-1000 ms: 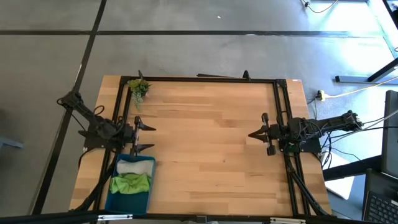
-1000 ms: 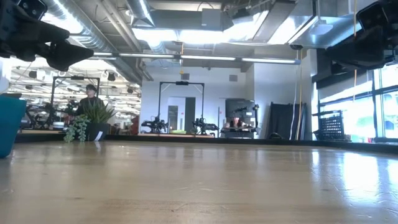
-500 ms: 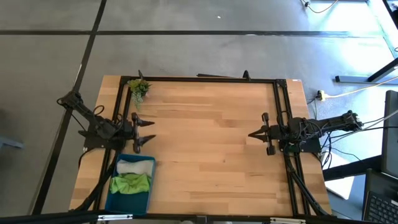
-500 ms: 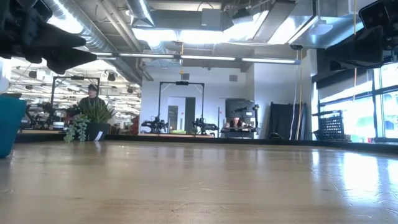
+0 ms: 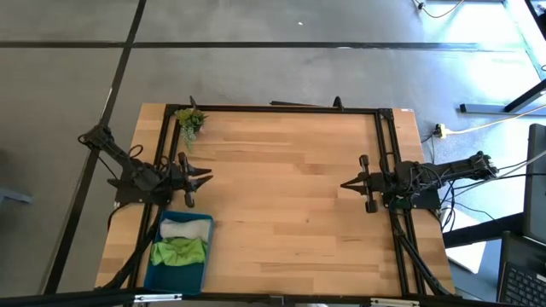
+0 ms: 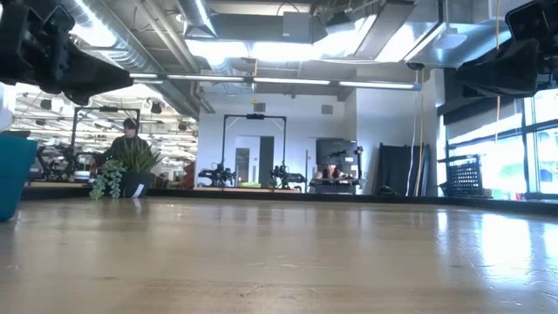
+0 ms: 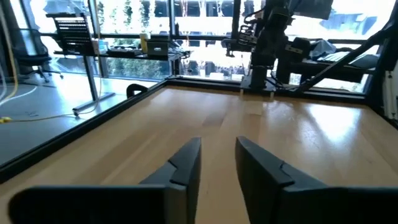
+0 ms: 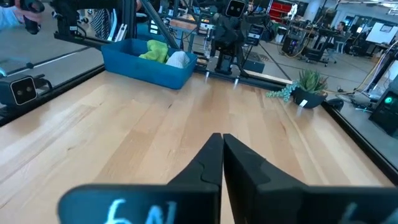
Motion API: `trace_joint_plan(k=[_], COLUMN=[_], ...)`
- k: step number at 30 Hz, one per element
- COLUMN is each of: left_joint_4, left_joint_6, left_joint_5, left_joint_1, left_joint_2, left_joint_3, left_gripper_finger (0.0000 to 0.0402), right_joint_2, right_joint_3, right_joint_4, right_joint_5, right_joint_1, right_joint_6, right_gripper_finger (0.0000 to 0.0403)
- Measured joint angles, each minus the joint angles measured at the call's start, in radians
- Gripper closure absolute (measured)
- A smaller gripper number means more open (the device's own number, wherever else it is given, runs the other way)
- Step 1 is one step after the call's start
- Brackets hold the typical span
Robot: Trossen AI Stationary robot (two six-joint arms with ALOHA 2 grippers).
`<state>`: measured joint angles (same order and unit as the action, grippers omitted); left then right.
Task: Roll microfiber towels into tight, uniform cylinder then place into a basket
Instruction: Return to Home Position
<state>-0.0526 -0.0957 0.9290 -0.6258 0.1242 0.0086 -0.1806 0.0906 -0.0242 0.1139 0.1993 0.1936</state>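
The teal basket (image 5: 201,256) stands at the table's near left corner. In it lie both microfiber towels: the light grey one (image 5: 185,228) at the far end and the lime green one (image 5: 179,251) bunched next to it. The right wrist view shows the basket (image 8: 146,68) with both towels from across the table. My left gripper (image 5: 205,177) hovers just beyond the basket's far end, above the table; its fingers (image 7: 186,165) stand a narrow gap apart with nothing between them. My right gripper (image 5: 344,184) waits at the table's right side, shut and empty (image 8: 222,142).
A small potted plant (image 5: 190,120) stands at the far left corner. A black frame (image 5: 281,108) runs along the table's far edge and sides. Bare wood (image 5: 281,205) lies between the two arms. A person (image 6: 129,133) shows in the room beyond.
My left gripper's fingers have drawn together from wide apart to a narrow gap, holding nothing. The towels and the basket have not moved.
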Motion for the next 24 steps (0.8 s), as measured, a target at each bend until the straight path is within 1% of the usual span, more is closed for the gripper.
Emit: trace_joint_plan(k=[4,9,12,19,24], left_joint_4=[0.002,0.002,0.001,0.001,0.001], left_joint_6=[0.008,0.008,0.009,0.009,0.009], left_joint_5=[0.014,0.013,0.013,0.013,0.013], left_joint_1=[0.0,0.0,0.0,0.0,0.0], left_joint_2=[0.0,0.0,0.0,0.0,0.0], left_joint_3=[0.0,0.0,0.0,0.0,0.0], left_gripper_finger=[0.0358,0.0396,0.0398,0.0376,0.0369], right_joint_2=[0.0,0.0,0.0,0.0,0.0], right_joint_3=[0.0,0.0,0.0,0.0,0.0], right_joint_4=[0.0,0.0,-0.001,-0.002,-0.002], right_joint_5=[-0.001,-0.002,-0.002,-0.002,-0.002], right_joint_1=[0.0,0.0,0.0,0.0,0.0], right_joint_6=[-0.001,-0.001,-0.001,-0.001,-0.001], right_gripper_finger=[0.0387,0.0387,0.0386,0.0386,0.0386])
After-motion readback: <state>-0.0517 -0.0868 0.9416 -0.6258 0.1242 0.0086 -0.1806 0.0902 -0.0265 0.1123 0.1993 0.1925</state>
